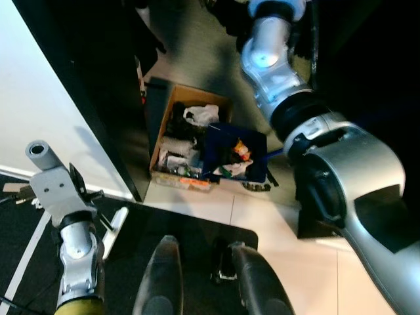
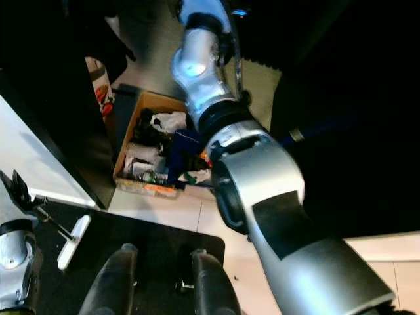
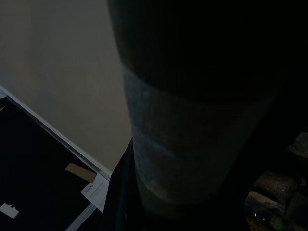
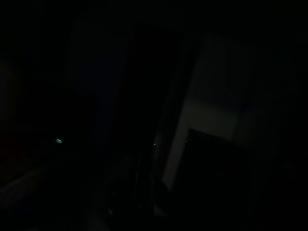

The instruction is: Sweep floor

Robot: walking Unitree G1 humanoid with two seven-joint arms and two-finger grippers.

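Right arm (image 1: 315, 131): silver, reaching forward and up into shadow; claw state cannot be told. Tiled floor (image 1: 216, 207): pale, beneath the robot. Cardboard box (image 1: 180, 141): open, on the floor by a white wall (image 1: 39, 98), full of rubbish (bags, wrappers). Left arm (image 1: 72, 243): lower left; claw state cannot be told.

Pale tiled floor (image 1: 216, 207), cardboard box (image 1: 172, 105) of clutter on it, black mat (image 1: 151, 223) just beside
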